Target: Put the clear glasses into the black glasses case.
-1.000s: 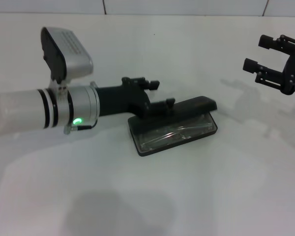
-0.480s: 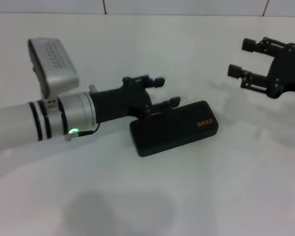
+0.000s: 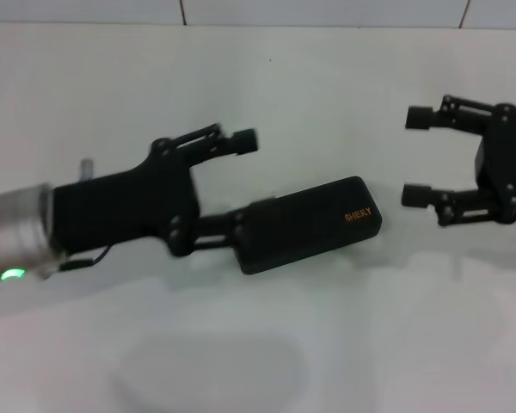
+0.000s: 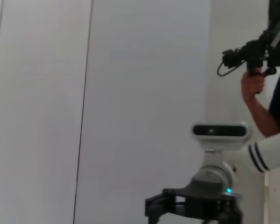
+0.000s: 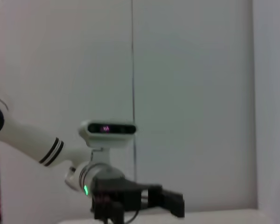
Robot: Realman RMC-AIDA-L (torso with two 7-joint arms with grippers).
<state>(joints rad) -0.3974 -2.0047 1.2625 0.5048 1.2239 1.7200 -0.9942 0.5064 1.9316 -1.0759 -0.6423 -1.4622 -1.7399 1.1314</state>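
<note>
Case (image 3: 308,224), black and shut on the tabletop (image 3: 327,344), lay clear below the spread-open left pincer (image 3: 241,181), right pincer (image 3: 417,157) likewise open beside it.

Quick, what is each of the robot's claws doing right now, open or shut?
Left gripper: open, holding nothing, raised well above the closed black glasses case.
Right gripper: open, empty, off to the case's right.

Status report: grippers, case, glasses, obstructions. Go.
Left gripper open, raised well above the case's near end. Right gripper open, hovering beyond the far end. Case shut on the table; glasses not visible. Nothing else in the way.
</note>
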